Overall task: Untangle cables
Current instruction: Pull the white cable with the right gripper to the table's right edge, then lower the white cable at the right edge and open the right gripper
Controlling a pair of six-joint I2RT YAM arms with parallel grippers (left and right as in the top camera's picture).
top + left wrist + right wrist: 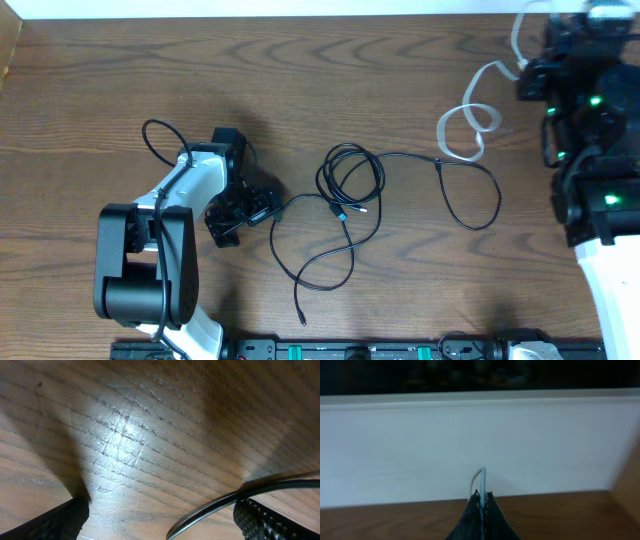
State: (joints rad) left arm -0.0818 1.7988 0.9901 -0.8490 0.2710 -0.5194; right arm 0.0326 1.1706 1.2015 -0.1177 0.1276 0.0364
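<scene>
The untangling looked only partly done. The short thin white cable point(468, 128) hung in a loose loop above the brown wooden tabletop point(90, 80) at the far right, apart from the main black snarl. Its upper end ran up to the right jaws, which were closed on it; in the right wrist view a small white arc point(479, 479) stood out above the pinched tips. The loop's lower edge appeared just beside a strand of the long thin black cable point(350, 185), and whether the two touched there could not be told. The black cable remained coiled over itself in several overlapping loops at the centre, with one tail trailing toward the near edge, so most of the work was probably left there.

The left jaws stood wide open and held nothing, low over the tabletop at the left end of the black cable. In the left wrist view that cable point(235, 499) curved in just beside one fingertip, not yet centred between the two.
</scene>
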